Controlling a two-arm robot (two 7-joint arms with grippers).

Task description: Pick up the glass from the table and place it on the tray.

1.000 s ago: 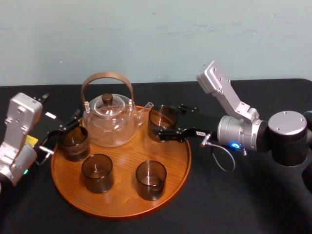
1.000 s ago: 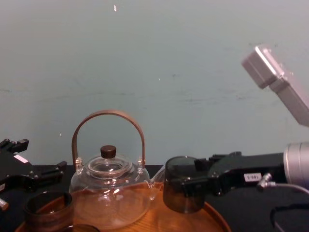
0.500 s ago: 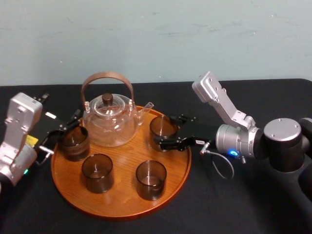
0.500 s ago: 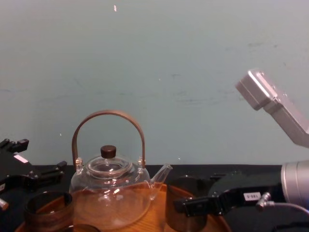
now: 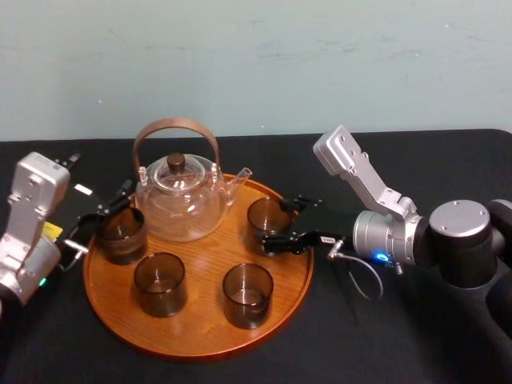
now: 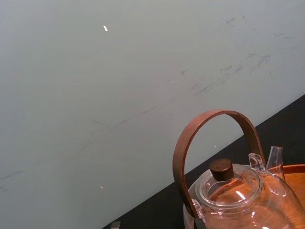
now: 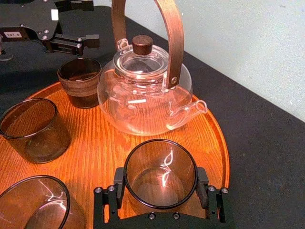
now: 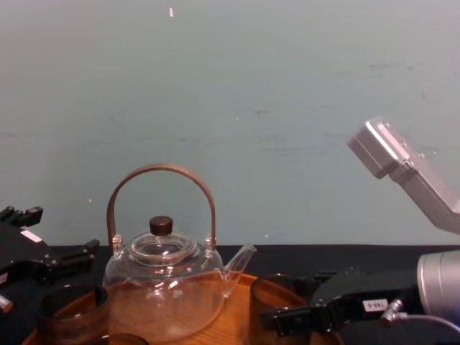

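Nearest on the tray (image 5: 200, 344) stand two empty tumblers (image 5: 247, 294), at about 5 and 7 o'clock. Beyond them, at 2 o'clock on the wood, is the glass (image 5: 266, 214), with the right claw (image 5: 274, 225) closed narrowly about it from the 3 o'clock side. It looks set down or very nearly so, which would make release the step in hand. I would let the base settle flat first and then part the fingers (image 7: 119, 186) evenly, so neither one nudges the glass. Then draw straight back toward 3 o'clock, over the rim and out above the black surface (image 5: 384, 336). The teapot (image 5: 180, 200) sits farther off at 12 o'clock, and its spout (image 7: 188, 112) points close to the glass, so any sideways drift seems risky.

The right wrist view shows a finger hugging each side of the glass, which the head view leaves vague. The chest view gives the side-on height, but the bottom edge of the picture cuts off the glass's base. At 9 o'clock the left claw (image 7: 94, 21) waits spread wide, just behind another tumbler (image 7: 78, 81).
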